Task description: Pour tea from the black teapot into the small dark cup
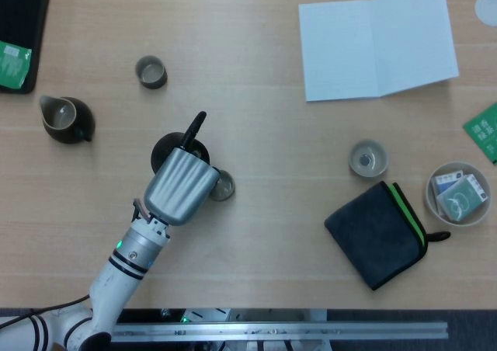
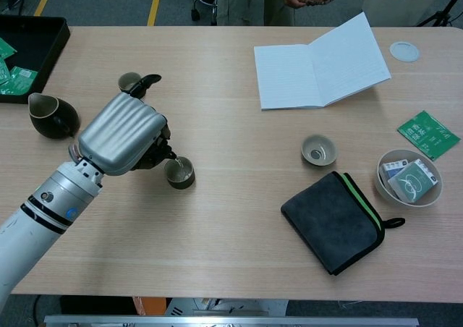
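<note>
My left hand (image 1: 178,186) (image 2: 123,134) grips the black teapot (image 1: 170,147), which it mostly hides. The pot's long handle (image 1: 192,130) (image 2: 149,82) sticks up and away from me. The pot is tilted toward the small dark cup (image 1: 222,185) (image 2: 179,173), with its spout right over the cup's rim. The cup stands on the table just right of the hand. My right hand shows in neither view.
A dark pitcher (image 1: 65,119) and another small cup (image 1: 151,71) stand at the left. A pale cup (image 1: 366,158), a folded dark cloth (image 1: 377,234) and a bowl of packets (image 1: 459,193) sit at the right. An open notebook (image 1: 377,40) lies at the back.
</note>
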